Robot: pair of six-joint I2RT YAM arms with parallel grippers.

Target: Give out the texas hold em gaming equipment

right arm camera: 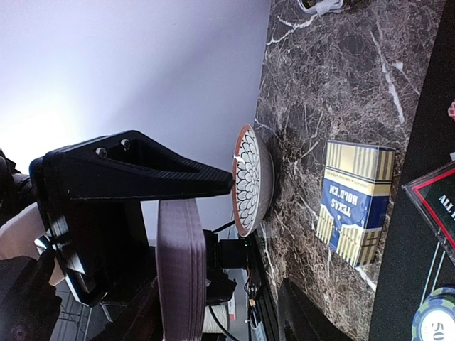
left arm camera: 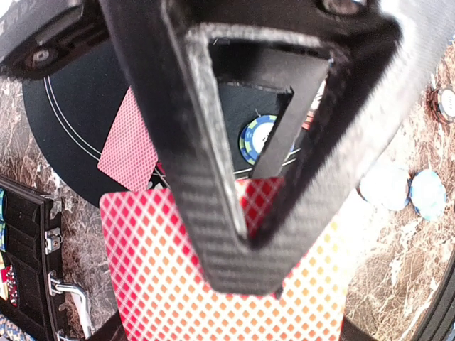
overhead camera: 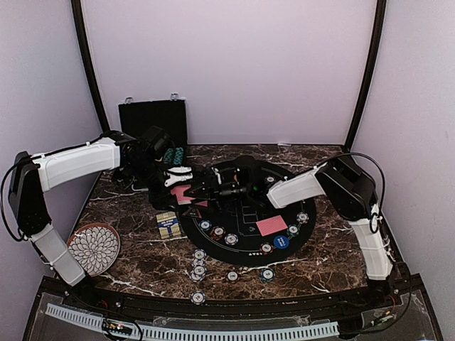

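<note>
Above the round black felt mat (overhead camera: 245,227) on the marble worktop (overhead camera: 142,263), the left hand (overhead camera: 186,172) grips a red-backed card deck (left arm camera: 227,284), while the half-open right hand (overhead camera: 213,192) reaches its edge, holding nothing.

Poker chips (overhead camera: 200,264): you see about fourteen
Face-down cards (overhead camera: 271,226): two flat, plus a held stack
Card box (overhead camera: 168,225): one
Plate (overhead camera: 94,248): one
Case (overhead camera: 152,122): one

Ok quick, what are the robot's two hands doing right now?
Left gripper: closed, holding a stack of red diamond-backed playing cards.
Right gripper: jaws either side of the same stack; grip cannot be told.
</note>
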